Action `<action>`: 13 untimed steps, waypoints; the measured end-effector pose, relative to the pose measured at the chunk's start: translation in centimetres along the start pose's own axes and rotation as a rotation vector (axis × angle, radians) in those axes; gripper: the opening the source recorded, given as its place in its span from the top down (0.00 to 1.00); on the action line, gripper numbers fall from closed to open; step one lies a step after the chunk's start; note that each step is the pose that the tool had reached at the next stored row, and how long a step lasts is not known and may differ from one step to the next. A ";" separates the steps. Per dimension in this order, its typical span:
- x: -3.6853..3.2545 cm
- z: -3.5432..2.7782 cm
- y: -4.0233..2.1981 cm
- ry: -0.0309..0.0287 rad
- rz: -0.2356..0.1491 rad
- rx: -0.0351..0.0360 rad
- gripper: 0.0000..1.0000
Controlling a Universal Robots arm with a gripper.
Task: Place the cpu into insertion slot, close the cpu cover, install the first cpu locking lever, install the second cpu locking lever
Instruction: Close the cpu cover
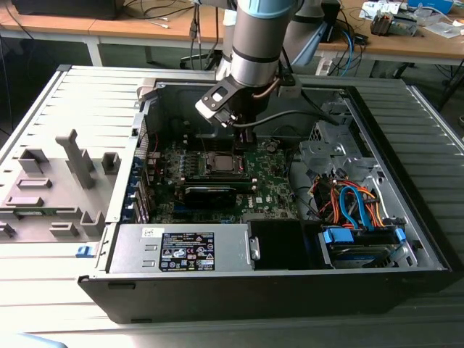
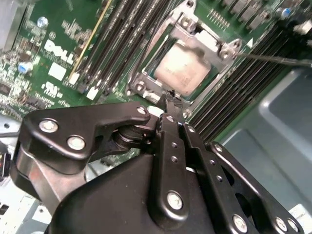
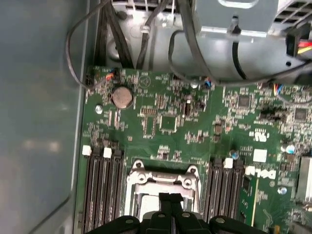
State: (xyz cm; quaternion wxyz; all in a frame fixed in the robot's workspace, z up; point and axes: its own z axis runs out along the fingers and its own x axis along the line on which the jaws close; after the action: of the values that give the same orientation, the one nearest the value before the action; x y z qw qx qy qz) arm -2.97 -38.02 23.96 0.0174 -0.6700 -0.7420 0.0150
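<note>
One cpu (image 2: 181, 70) seated, cpu cover (image 2: 197, 41) down over it; gripper (image 2: 170, 100) shows fingers together, empty, at cover's edge; lever (image 2: 275, 59) looks unlatched, so prob lever step, needs fine aim

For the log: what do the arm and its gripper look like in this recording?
The arm is a silvery-grey cylinder with a light-blue band at the top. A black cable loops off its wrist, next to a black-and-silver module. The gripper is matt black metal, built from flat linkage bars joined by silvery screws and tapering to a narrow tip.
</note>
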 end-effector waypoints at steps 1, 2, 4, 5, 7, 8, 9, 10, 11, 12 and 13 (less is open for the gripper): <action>0.06 0.12 -0.51 0.0001 0.000 -0.0001 0.89; 0.08 0.18 -0.72 0.0001 0.000 0.0000 0.89; 0.15 0.45 -1.40 0.0002 0.000 -0.0001 0.89; 0.18 0.63 -1.75 0.0001 0.000 -0.0001 0.89; 0.22 0.87 -2.14 0.0001 0.000 -0.0001 0.89; 0.23 0.99 -2.25 0.0001 0.000 -0.0001 0.89; 0.26 1.19 -2.48 0.0002 0.000 -0.0001 0.89; 0.28 1.36 -2.69 0.0001 0.000 -0.0001 0.89; 0.31 1.58 -2.96 0.0002 0.000 -0.0001 0.89; 0.32 1.71 -3.11 0.0002 0.000 -0.0001 0.89; 0.34 1.85 -3.25 0.0002 0.000 -0.0001 0.89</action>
State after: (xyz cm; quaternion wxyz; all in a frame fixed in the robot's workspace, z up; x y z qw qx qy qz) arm -6.32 -38.01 22.27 0.0175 -0.6700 -0.7420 0.0150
